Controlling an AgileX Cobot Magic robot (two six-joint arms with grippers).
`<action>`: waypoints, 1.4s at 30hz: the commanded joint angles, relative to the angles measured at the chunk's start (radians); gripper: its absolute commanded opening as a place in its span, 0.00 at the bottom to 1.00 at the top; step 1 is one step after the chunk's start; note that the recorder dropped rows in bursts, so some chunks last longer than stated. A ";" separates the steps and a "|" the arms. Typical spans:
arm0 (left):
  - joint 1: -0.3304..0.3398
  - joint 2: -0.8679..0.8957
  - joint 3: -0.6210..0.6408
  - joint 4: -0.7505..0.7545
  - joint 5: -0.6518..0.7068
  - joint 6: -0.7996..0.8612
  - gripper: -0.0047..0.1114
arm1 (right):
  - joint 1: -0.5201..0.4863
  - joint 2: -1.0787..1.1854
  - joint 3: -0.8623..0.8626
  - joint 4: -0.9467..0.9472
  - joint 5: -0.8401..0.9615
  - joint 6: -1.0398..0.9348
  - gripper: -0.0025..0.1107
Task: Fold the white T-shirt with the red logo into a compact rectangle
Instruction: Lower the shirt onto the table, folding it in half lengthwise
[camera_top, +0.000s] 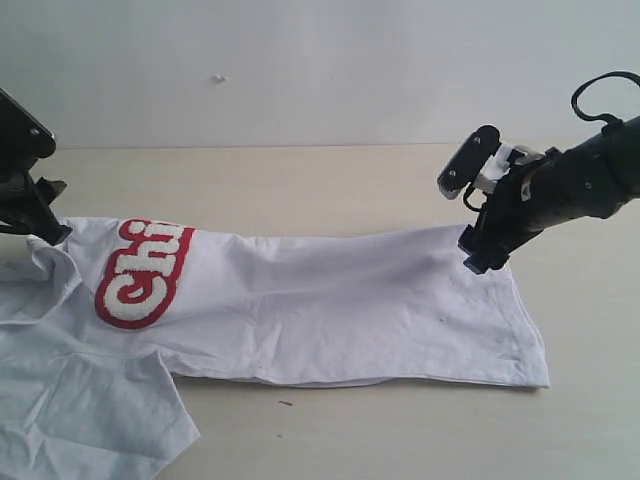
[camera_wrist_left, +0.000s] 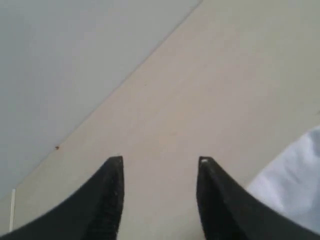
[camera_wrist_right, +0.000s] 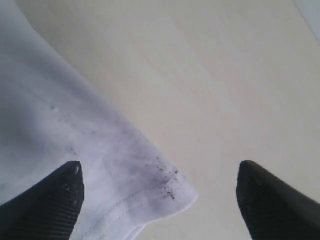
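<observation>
The white short-sleeved cotton T-shirt (camera_top: 350, 300) is lying on the pale beige worktop (camera_top: 330, 180), stretched out as a long folded band between the two black end effectors. The right end effector (camera_wrist_right: 160, 170) is standing released, its ribbed black fingers (camera_wrist_right: 55, 200) spread wide. A hemmed corner of the shirt, speckled with dark marks, is lying under the gap and passing close by one finger, but neither finger is pinching it. In the exterior view this end effector is hanging tilted just above that corner. The left end effector (camera_wrist_left: 160, 162) is likewise standing released, with bare worktop showing between its pointed tips and white fabric lying just beside one tip. The bubbly red logo (camera_top: 140, 275) with fuzzy white letters is lying near the left end effector, on the side facing the right one; only "Chi" is showing, the rest disappearing over the fold. A rumpled part of the shirt is spreading across the worktop below the left end effector in the exterior view.
</observation>
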 joint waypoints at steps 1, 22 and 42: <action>-0.056 -0.024 -0.002 -0.014 0.079 -0.084 0.21 | -0.003 -0.004 -0.007 0.116 -0.014 -0.006 0.61; -0.199 0.043 -0.002 0.008 0.366 -0.095 0.04 | 0.116 -0.004 -0.007 0.410 0.102 -0.008 0.02; 0.035 0.142 -0.087 0.008 0.139 -0.071 0.04 | 0.149 0.115 -0.007 0.328 0.128 -0.008 0.02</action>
